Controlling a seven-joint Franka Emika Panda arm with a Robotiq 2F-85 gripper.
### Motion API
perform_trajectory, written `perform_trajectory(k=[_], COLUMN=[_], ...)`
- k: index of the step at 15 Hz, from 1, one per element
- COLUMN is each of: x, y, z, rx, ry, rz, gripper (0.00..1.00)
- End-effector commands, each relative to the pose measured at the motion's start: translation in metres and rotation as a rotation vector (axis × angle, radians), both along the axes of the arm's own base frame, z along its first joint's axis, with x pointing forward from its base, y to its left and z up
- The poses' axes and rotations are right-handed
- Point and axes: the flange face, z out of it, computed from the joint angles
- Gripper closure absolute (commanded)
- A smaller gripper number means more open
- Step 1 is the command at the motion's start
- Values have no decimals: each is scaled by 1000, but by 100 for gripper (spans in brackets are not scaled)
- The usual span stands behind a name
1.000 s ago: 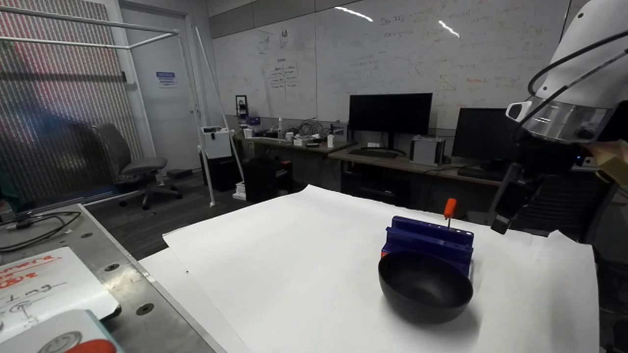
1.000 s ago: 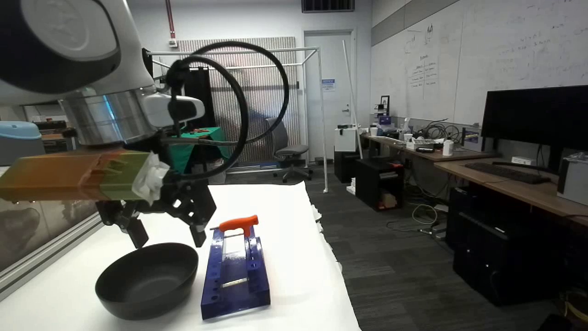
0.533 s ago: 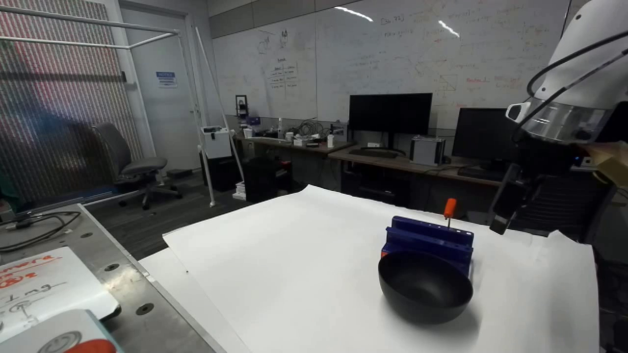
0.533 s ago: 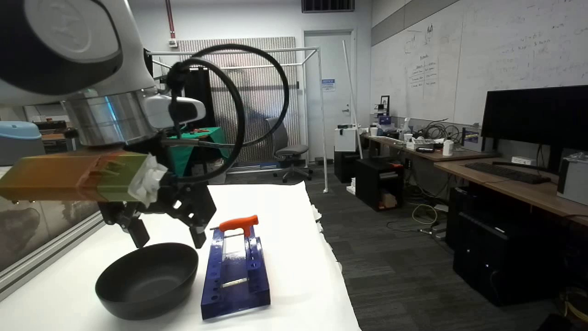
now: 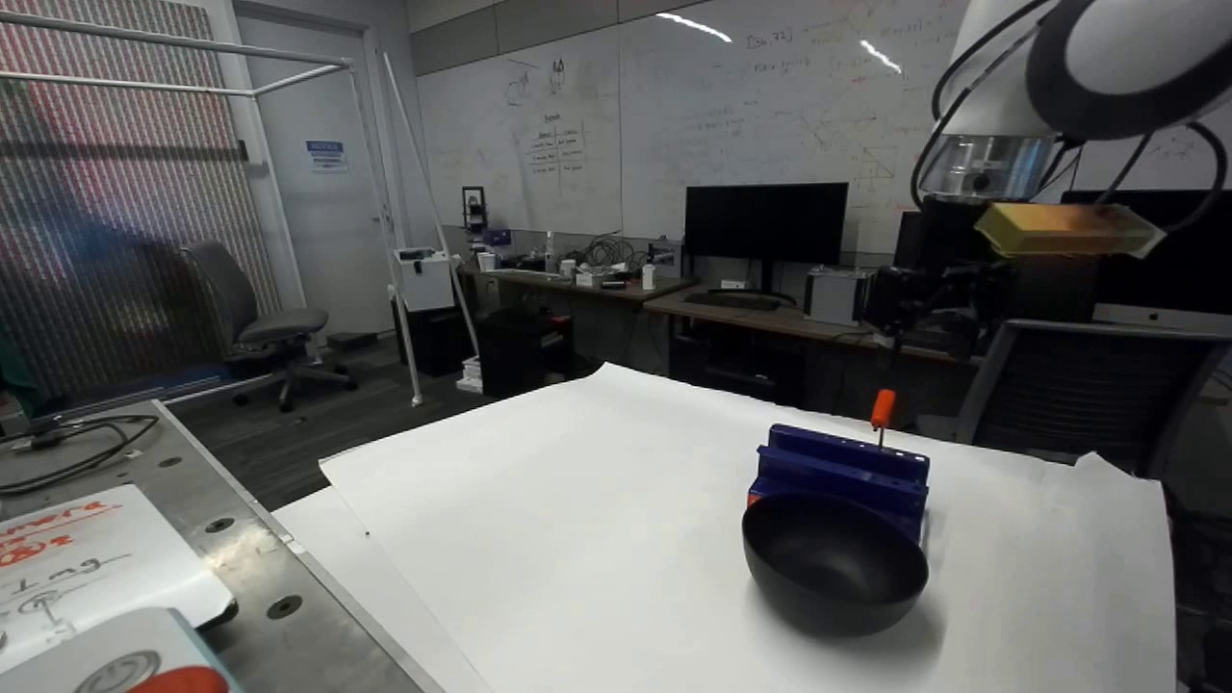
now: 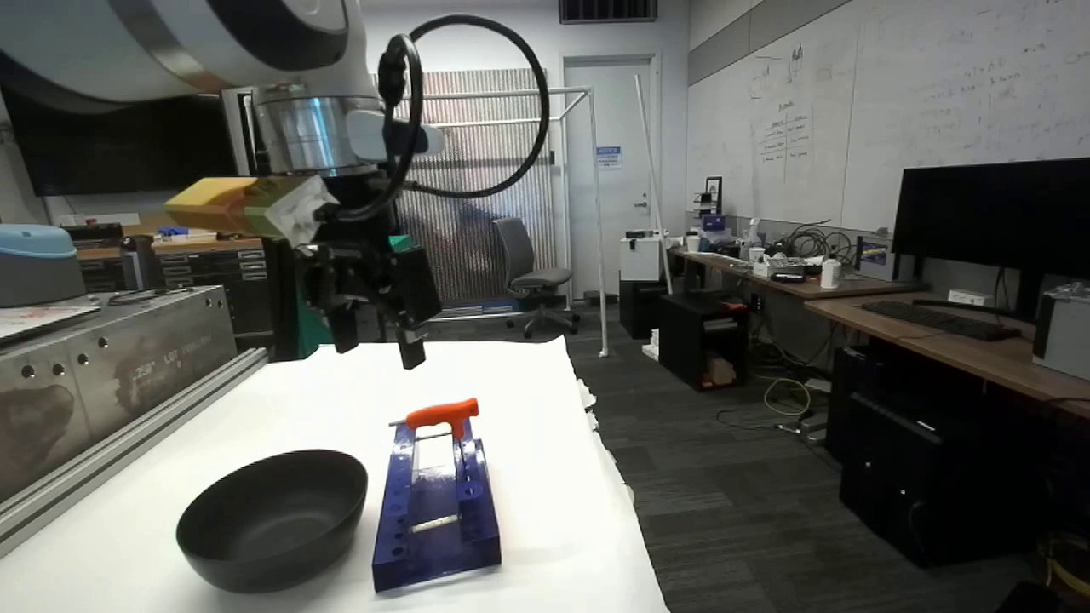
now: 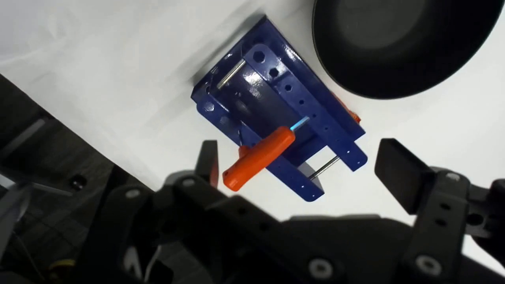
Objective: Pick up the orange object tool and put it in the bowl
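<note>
The orange tool is a T-handle with thin metal shafts. It stands in the blue block, its orange handle point(image 7: 260, 157) lying above the block's end in the wrist view. It also shows in both exterior views point(image 5: 883, 409) point(image 6: 443, 415). The black bowl point(image 6: 272, 511) sits beside the block; its wall shows in an exterior view point(image 5: 837, 611) and part of it at the wrist view's upper right point(image 7: 378, 81). My gripper point(image 7: 303, 167) is open and empty, above the tool and apart from it. The handle is nearer its left finger point(image 7: 207, 161) in the wrist view.
The blue ribbed block point(image 6: 434, 511) with holes and metal rods stands close against the bowl on white paper point(image 5: 577, 539). A metal block with a paper on it point(image 6: 170, 358) stands along the table's side. A taped yellow-orange piece point(image 6: 247, 204) sticks out from my wrist.
The arm has risen and moved away from above the bowl, leftward in one exterior view and rightward in another. The gripper stays open. The tool, block and bowl have not moved.
</note>
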Motion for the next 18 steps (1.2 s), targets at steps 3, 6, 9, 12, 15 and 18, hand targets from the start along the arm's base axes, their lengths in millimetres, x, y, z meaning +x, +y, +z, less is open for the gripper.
perform_trajectory(k=[3,6,9,12,15,18], x=[60,72,80,83,85,83], y=[-29,-41,-52,-59,-63,-61], z=[-11,-33,-54,-70,-78,-79], rx=[36,58,79,72,58,61], ry=[90,113,123,164,156,164], rz=[-275,-360,-403,-420,-444,-443], gripper=[0,0,0,26,51,73])
